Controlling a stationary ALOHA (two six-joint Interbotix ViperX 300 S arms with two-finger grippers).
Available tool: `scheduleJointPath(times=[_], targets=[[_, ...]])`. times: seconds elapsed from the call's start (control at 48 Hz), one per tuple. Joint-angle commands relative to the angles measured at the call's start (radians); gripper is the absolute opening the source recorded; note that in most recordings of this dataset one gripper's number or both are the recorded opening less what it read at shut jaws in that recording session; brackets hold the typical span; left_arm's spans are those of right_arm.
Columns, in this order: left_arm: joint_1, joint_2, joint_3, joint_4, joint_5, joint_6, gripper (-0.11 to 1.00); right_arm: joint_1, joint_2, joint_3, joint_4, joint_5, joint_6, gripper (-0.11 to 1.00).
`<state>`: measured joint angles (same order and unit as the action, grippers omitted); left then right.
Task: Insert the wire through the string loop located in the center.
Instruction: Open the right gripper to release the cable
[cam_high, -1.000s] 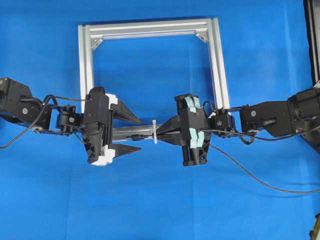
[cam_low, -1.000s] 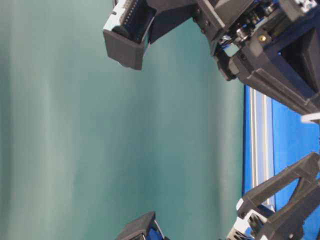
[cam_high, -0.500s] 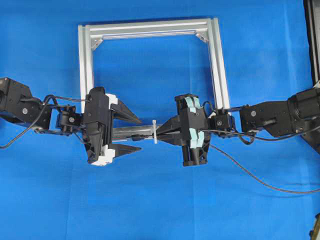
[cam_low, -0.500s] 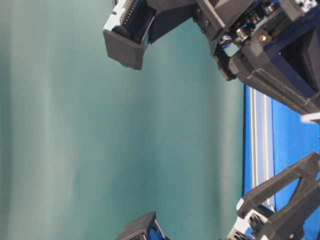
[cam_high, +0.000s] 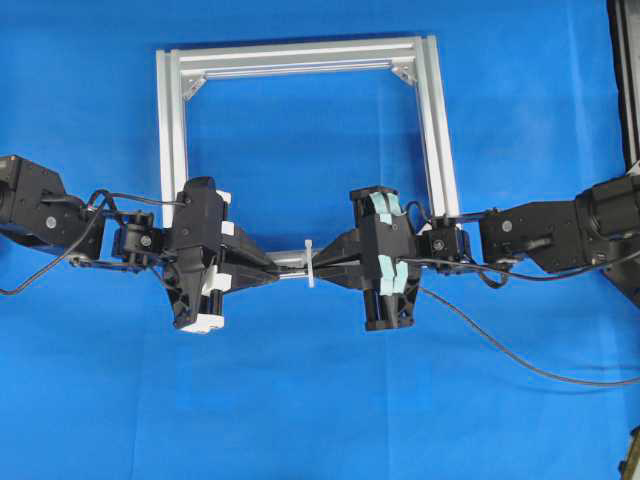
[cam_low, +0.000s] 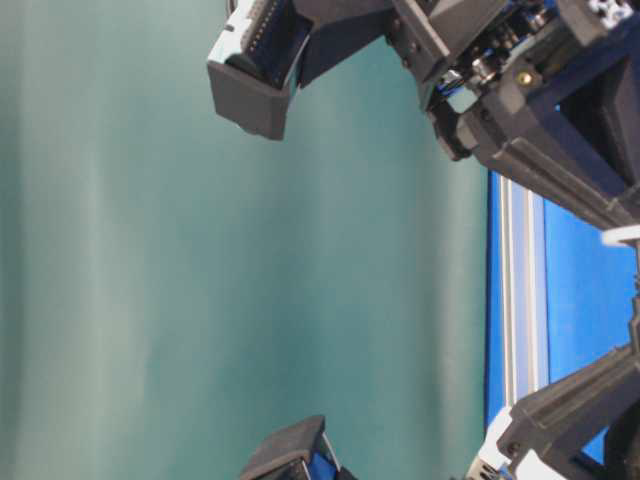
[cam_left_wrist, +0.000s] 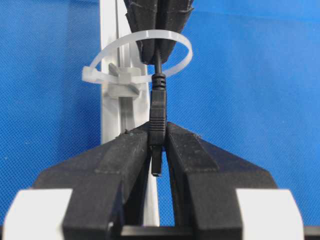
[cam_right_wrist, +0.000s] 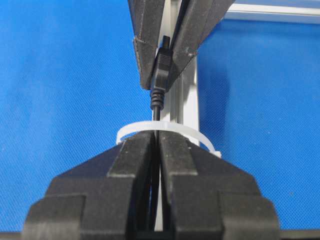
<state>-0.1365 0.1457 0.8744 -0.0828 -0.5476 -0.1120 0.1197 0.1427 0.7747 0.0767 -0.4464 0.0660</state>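
A bright blue cloth (cam_high: 320, 400) was spread flat across the whole work surface, evenly lit. Behind it, a plain blurred teal-green backdrop (cam_low: 200, 280) was seen.

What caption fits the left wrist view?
Left gripper shut on the wire plug, threaded through the string loop.

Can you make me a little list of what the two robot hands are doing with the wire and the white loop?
left gripper: shut on the wire's plug
right gripper: shut on the wire, on the loop's other side
wire: passes through the string loop, stretched between both grippers
string loop: white, upright, tied on the silver frame bar
table cover: blue cloth
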Motion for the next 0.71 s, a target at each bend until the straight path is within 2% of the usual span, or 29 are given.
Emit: scheduleJointPath(times=[0.0,0.229,0.333,0.417,0.646,0.687], targets=[[0.006,-0.012,-0.018,0.002,-0.014,0.002,0.07,0.005,-0.015,-0.008,-0.003,-0.005,-0.002,-0.02],[0.006,-0.012,-0.018,0.0,-0.014,0.0,0.07,0.005,-0.017,-0.003,-0.003,-0.002,-0.002,-0.02],[0.006,-0.012,-0.02,0.002,-0.014,0.0,0.07,0.006,-0.018,-0.002,-0.002,-0.002,0.002,0.06],[0.006,-0.012,-0.018,0.002,-0.014,0.0,0.07,0.006,-0.018,0.0,0.003,0.003,0.003,0.2],[0.006,-0.012,-0.018,0.002,-0.014,0.0,0.07,0.006,-0.02,0.0,0.003,0.025,0.002,0.84],[0.006,-0.012,-0.02,0.002,-0.014,0.0,0.07,0.006,-0.02,0.0,0.003,0.025,0.002,0.89]])
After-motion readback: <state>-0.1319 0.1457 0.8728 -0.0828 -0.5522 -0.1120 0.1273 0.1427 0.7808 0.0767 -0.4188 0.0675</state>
